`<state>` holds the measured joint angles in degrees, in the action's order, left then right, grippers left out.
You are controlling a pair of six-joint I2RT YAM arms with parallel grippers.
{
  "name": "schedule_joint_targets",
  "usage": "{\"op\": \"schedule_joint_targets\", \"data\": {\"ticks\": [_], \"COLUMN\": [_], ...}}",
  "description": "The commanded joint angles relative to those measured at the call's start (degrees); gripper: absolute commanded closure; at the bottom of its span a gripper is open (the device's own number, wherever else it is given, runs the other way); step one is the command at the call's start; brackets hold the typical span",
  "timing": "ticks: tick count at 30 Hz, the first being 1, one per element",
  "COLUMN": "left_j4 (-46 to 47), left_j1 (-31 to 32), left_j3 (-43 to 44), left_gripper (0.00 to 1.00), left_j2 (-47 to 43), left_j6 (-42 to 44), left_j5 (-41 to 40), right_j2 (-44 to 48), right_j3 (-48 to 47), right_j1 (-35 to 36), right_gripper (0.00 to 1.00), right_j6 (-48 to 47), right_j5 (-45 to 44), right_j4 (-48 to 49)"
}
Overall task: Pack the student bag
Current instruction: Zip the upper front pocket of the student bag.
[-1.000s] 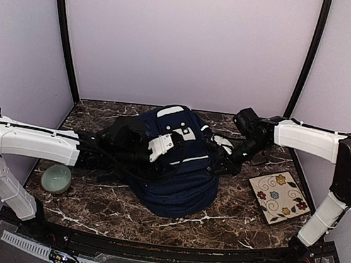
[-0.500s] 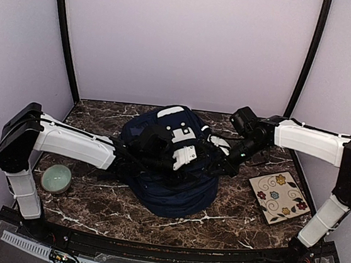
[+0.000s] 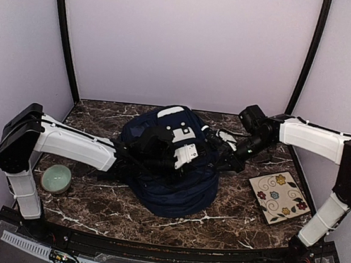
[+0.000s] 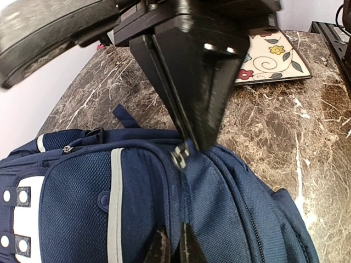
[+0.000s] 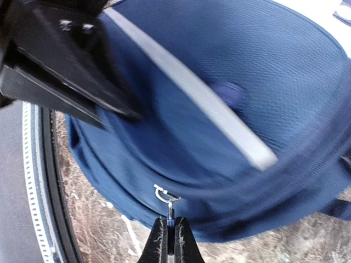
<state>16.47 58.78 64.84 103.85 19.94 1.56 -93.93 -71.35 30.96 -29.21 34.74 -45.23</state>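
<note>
The student bag (image 3: pixel 173 182), navy with white trim, lies in the middle of the marble table. My left gripper (image 3: pixel 203 158) reaches across its top. In the left wrist view its fingertips (image 4: pixel 173 249) are shut on a fold of the bag's fabric (image 4: pixel 219 208) along the zipper seam. My right gripper (image 3: pixel 221 164) comes in from the right and is shut on the zipper pull (image 5: pixel 169 219), just below the metal slider ring (image 5: pixel 163 193). The same slider (image 4: pixel 180 157) shows under the right gripper's black fingers (image 4: pixel 192 82) in the left wrist view.
A flowered square tile (image 3: pixel 278 196) lies on the table to the right of the bag. A green bowl (image 3: pixel 56 178) sits near the left arm's base. Purple walls close in the back and both sides.
My left arm has reached to the right over the bag, and its gripper has shut on the fabric. My right gripper, still holding the zipper pull, has shifted slightly right.
</note>
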Motion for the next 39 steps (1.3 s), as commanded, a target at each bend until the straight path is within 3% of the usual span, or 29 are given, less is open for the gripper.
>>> {"op": "schedule_joint_targets", "data": {"ticks": [1,13,32,39], "left_j4": [-0.53,0.13,0.4,0.51], "left_j1": [-0.16,0.27,0.63,0.72], "left_j3": [-4.45,-8.36,-9.67,-10.14], "left_gripper": [1.0,1.0,0.99,0.99], "left_j2": [-6.53,-9.62,-10.41,-10.35], "left_j6": [1.16,3.06,5.53,5.56], "left_j5": [2.52,12.64,11.62,10.93], "right_j2": [0.43,-6.06,-13.25,-13.67], "right_j3": [0.75,-3.81,-8.62,-8.89], "right_j1": [-3.81,-6.44,-6.96,-7.21], "right_gripper": [1.0,1.0,1.0,0.96], "right_j6": [-1.37,1.22,9.57,10.37], "right_j5": [-2.57,-6.59,-9.2,-9.03], "right_j4": [0.23,4.21,11.35,12.45]}}
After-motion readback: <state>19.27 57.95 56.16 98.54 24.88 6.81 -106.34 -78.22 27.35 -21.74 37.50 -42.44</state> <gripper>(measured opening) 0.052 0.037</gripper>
